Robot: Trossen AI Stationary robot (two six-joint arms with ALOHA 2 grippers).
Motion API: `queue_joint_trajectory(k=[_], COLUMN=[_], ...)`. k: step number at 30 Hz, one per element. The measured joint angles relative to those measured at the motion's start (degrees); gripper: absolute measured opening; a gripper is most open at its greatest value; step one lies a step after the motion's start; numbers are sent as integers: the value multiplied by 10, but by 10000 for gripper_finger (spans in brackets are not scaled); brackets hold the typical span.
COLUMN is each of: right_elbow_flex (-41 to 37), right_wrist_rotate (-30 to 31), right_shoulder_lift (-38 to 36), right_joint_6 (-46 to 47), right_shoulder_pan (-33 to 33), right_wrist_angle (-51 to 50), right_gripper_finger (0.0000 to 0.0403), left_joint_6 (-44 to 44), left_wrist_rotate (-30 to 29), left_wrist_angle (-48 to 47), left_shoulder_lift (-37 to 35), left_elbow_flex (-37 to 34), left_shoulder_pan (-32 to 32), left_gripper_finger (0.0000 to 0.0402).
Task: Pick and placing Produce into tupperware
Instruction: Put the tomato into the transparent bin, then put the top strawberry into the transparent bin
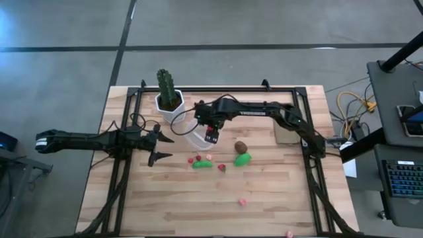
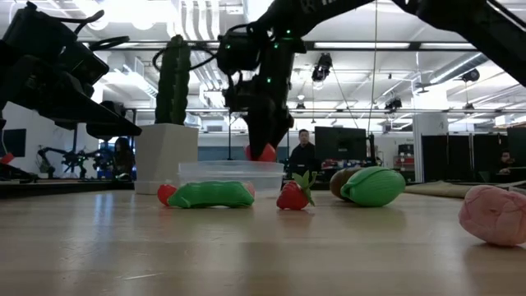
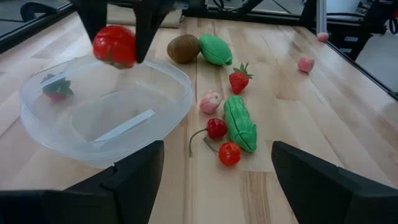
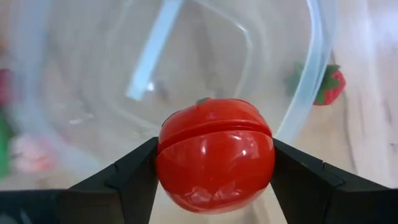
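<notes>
My right gripper (image 1: 210, 135) is shut on a red toy tomato (image 4: 214, 152) just above the clear tupperware (image 3: 106, 112), which stands on the table next to the white cactus pot (image 1: 170, 99). A strawberry-like piece (image 3: 56, 87) shows at the tupperware's rim; inside or behind it, I cannot tell. My left gripper (image 3: 211, 186) is open and empty, left of the tupperware. On the table in front and to the front right of the tupperware lie a brown kiwi (image 3: 183, 48), green pieces (image 3: 239, 121), a strawberry (image 3: 239, 79), cherries and small pink bits. My right gripper pinches the tomato's two opposite sides (image 4: 163, 155) between its two fingers (image 4: 134, 174), around its middle. The fingers come from above, pointing down. The tomato (image 2: 265, 152) hangs clear, over the tupperware's open top.
The cactus in its white pot stands just behind and left of the tupperware. Black frame rails (image 1: 310, 152) run along the table's left, right and far sides. A pink piece (image 1: 242, 201) lies toward the near edge, another (image 1: 289, 233) at the near edge.
</notes>
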Motion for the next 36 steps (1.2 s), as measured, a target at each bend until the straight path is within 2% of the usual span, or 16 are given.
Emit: queue_joint_trajectory(k=[3, 12, 17, 20, 24, 26, 31, 32, 34, 36], right_elbow_flex=[0, 0, 2, 2, -5, -13, -37, -43, -47, -47], right_wrist_rotate=[26, 22, 27, 47, 49, 15, -205, -234, -236, -201], right_shoulder_lift=[2, -17, -33, -63, -112, -124, -125, -125, -125, -125], right_joint_6=[-7, -12, -38, -80, -191, -197, -11, 6, -6, -16], right_shoulder_pan=[0, -5, -6, -16, -51, -80, -171, -183, -191, -187], right_wrist_angle=[1, -12, -28, -30, -35, -44, -39, -25, -26, -45], right_gripper_finger=[265, 333, 352, 351, 340, 334, 329, 329, 329, 329], left_joint_6=[0, 0, 0, 0, 0, 0, 0, 0, 0, 0], left_wrist_rotate=[0, 0, 0, 0, 0, 0, 0, 0, 0, 0], left_wrist_angle=[0, 0, 0, 0, 0, 0, 0, 0, 0, 0], left_shoulder_lift=[0, 0, 0, 0, 0, 0, 0, 0, 0, 0], left_elbow_flex=[0, 0, 0, 0, 0, 0, 0, 0, 0, 0], left_shoulder_pan=[0, 0, 0, 0, 0, 0, 0, 0, 0, 0], left_gripper_finger=[283, 283, 283, 283, 283, 283, 283, 283, 283, 283])
